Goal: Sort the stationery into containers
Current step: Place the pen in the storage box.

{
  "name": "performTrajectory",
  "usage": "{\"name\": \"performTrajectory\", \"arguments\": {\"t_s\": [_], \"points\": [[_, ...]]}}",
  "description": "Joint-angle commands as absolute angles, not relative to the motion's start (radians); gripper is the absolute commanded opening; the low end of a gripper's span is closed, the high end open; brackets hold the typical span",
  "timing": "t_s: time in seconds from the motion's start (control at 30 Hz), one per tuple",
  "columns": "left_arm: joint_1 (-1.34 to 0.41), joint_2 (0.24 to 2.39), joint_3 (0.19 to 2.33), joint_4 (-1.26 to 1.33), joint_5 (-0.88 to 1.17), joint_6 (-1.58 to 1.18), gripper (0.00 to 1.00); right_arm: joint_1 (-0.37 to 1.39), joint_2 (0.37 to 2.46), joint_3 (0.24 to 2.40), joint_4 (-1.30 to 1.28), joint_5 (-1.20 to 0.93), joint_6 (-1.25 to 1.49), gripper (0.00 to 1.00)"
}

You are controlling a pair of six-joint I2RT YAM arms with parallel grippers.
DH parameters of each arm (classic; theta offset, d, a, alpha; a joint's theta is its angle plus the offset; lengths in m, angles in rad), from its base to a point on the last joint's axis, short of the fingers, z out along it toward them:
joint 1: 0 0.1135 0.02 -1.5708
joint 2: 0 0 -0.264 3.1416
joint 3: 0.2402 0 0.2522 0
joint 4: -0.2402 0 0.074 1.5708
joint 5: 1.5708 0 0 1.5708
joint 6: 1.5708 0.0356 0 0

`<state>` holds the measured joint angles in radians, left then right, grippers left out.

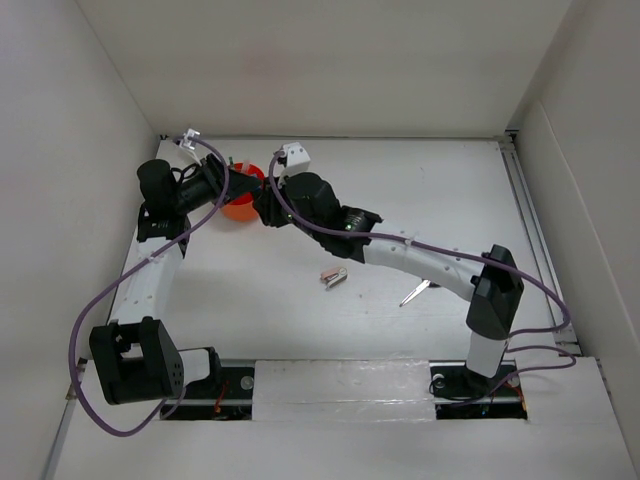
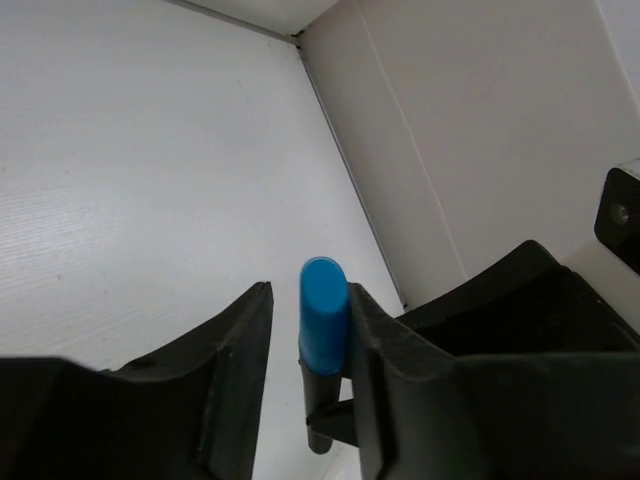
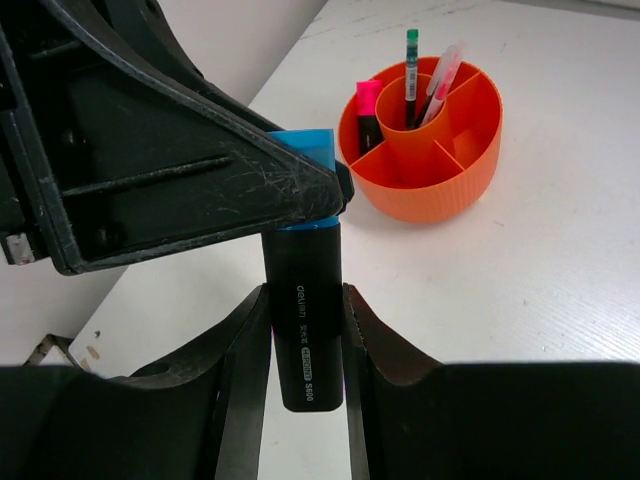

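My right gripper (image 3: 303, 295) is clamped on the black highlighter (image 3: 303, 360), which stands upright at lower centre of its wrist view. My left gripper (image 2: 308, 295) stands narrow about the blue cap (image 2: 323, 310), one finger touching; whether it grips I cannot tell. The orange organiser (image 3: 430, 190) sits upper right, apart

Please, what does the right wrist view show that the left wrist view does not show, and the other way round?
Only the right wrist view: the orange organiser with a pink-capped highlighter and pens standing in it, and the black barrel held by the right end effector.
Only the left wrist view: the table corner, where two walls meet.
Both: the blue cap between the fingers of the left end effector.
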<state>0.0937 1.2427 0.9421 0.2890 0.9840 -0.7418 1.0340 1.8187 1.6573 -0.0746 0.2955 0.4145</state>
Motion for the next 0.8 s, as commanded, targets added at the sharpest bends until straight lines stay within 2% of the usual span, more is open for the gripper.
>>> {"name": "performTrajectory", "arguments": {"t_s": [0.0,0.13,0.23,0.33,0.4,0.43,0.47,0.5,0.57,0.6,0.77], "points": [[0.100,1.244,0.947,0.374,1.035,-0.752,0.27,1.046,1.833,1.710,-0.012,0.287,0.417,0.00],[0.100,1.255,0.933,0.471,1.092,-0.816,0.19,1.046,1.852,1.746,-0.012,0.296,0.408,0.00],[0.100,1.255,0.933,0.471,1.092,-0.816,0.00,1.046,1.861,1.746,-0.012,0.287,0.408,0.00],[0.100,1.264,0.933,0.471,1.092,-0.816,0.00,1.046,1.861,1.746,-0.012,0.297,0.408,0.02],[0.100,1.255,0.933,0.471,1.083,-0.807,0.00,1.046,1.852,1.737,-0.012,0.308,0.399,0.10],[0.100,1.255,0.933,0.471,1.083,-0.796,0.00,1.046,1.852,1.736,-0.012,0.308,0.399,0.19],[0.100,1.255,0.933,0.453,1.056,-0.784,0.00,1.046,1.839,1.726,-0.012,0.308,0.399,0.47],[0.100,1.246,0.942,0.424,1.037,-0.764,0.00,1.046,1.839,1.711,-0.012,0.308,0.399,0.61],[0.100,1.233,0.980,0.299,0.987,-0.669,0.00,1.037,1.810,1.683,-0.012,0.321,0.399,0.83],[0.100,1.233,0.994,0.252,0.897,-0.635,0.00,1.037,1.801,1.666,-0.012,0.336,0.399,0.88],[0.100,1.204,1.074,0.028,0.530,-0.483,0.00,0.999,1.708,1.462,-0.012,0.396,0.422,0.91]]}}
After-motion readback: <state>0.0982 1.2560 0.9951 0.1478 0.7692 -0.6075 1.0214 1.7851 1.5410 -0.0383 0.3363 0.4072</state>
